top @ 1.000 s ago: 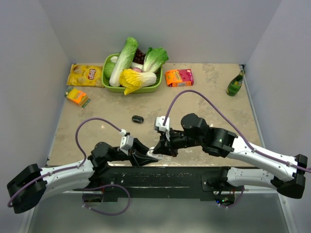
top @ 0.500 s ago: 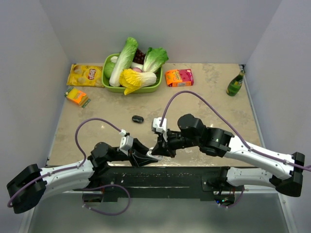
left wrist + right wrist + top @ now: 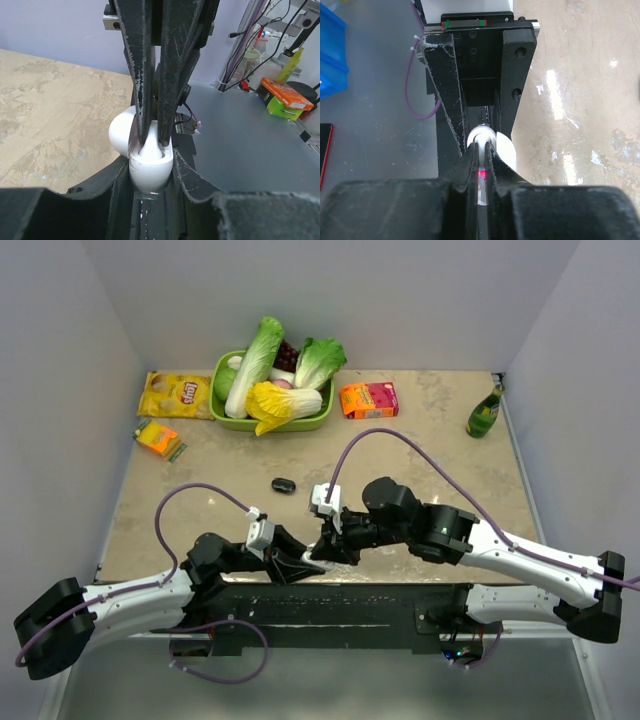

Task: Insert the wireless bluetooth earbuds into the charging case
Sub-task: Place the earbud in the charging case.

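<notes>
Left pincer [image 3: 150,166] holds the charging case [image 3: 150,176] tight, with one black finger on each side. The case is small, white and shiny. Its lid [image 3: 121,134] is open and tips away toward 9 o'clock in the left wrist view. In the top view the case is at the near edge of the surface [image 3: 430,465], at about 6 o'clock, where the two arms meet. It does not rest on anything.

The right pincer [image 3: 150,143] comes down from 12 o'clock in the left wrist view, right onto the open case. Its two fingers are very close together. They pinch a little white earbud [image 3: 150,151] between their tips. The bottom of the bud is in the open top of the case. In the right wrist view a tiny red light [image 3: 480,173] glows in the thin gap between the fingers.

Other things lie far from the case. A small black oval [image 3: 284,484] sits at about 11 o'clock from it, not far off. A green basket [image 3: 300,424] full of leafy greens is at 12 o'clock at the back. A yellow chip bag [image 3: 175,395] is at 10 o'clock, with a small orange pack [image 3: 159,439] near it. A pink and orange box [image 3: 369,399] is just right of the basket. A green bottle [image 3: 485,412] stands at 2 o'clock.
</notes>
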Robot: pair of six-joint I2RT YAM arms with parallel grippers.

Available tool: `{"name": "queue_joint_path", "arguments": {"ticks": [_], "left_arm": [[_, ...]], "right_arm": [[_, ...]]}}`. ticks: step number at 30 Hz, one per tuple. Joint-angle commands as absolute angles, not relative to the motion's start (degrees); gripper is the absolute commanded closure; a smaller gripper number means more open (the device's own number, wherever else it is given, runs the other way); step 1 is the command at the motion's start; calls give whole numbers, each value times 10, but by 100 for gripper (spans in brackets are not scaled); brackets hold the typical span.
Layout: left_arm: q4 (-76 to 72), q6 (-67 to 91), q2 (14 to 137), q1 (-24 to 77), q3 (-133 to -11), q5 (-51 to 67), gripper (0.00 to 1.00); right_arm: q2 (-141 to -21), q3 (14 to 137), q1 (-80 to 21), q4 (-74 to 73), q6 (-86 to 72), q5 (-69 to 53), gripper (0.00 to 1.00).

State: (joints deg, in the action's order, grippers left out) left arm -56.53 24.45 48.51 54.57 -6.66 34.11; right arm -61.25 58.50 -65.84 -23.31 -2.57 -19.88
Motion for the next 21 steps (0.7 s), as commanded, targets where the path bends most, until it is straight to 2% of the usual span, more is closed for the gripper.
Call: {"name": "queue_joint_path", "arguments": {"ticks": [1,3,6,10,13,16,19,21], "left_arm": [[-612,236,478,548,-69,329,100],[-608,235,478,549,-69,327,100],[-606,234,478,549,-69,324,100],[-601,232,482,549,-69,320,100],[-591,232,483,549,-69,311,100],[-583,233,480,549,-69,305,100],[-582,232,472,549,-68,298,100],[-583,229,461,549,-67,293,100]], "right_arm": [[-606,599,-663,-226,-40,-171,81],[-598,601,-663,-219,-44,-160,74],[-589,609,-663,-214,-51,-142,70],[-567,635,-663,-213,-58,-118,67],[-521,635,-663,-195,-71,-42,67],[-503,625,-663,-193,-83,37,72],[-518,620,-662,-224,-112,126,100],[-538,618,-662,-247,-121,151,100]]}}
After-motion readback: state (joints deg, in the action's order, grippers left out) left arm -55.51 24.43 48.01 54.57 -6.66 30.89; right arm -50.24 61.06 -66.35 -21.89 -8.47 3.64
